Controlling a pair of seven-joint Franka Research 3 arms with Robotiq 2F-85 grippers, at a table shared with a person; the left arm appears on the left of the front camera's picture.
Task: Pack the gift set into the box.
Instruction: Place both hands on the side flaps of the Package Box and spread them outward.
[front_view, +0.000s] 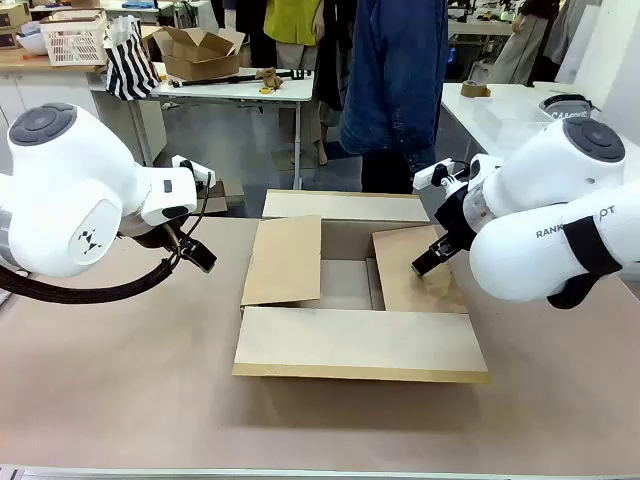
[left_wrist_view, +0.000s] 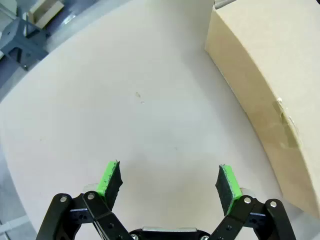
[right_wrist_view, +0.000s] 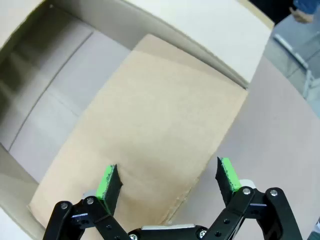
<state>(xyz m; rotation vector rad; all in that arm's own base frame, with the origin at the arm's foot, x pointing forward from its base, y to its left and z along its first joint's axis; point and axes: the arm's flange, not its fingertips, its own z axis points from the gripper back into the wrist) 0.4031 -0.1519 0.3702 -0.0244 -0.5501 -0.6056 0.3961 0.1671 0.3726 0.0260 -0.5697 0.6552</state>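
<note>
The box (front_view: 355, 345) is a shallow brown cardboard carton in the middle of the table, its front and back flaps spread open, its side flaps folded inward and its inside bare. The gift set is out of view. My left gripper (front_view: 197, 256) hangs open over bare table left of the box; in the left wrist view its green pads (left_wrist_view: 111, 180) are apart, with the box's side wall (left_wrist_view: 260, 95) at the right. My right gripper (front_view: 428, 262) is open just above the box's right flap (right_wrist_view: 145, 135), nothing between its pads (right_wrist_view: 226, 174).
A person in a blue denim coat (front_view: 395, 80) stands at the far side of the table behind the box. Farther back are a table with a smaller cardboard box (front_view: 200, 52), a striped bag (front_view: 130, 60) and a white basket (front_view: 75, 38).
</note>
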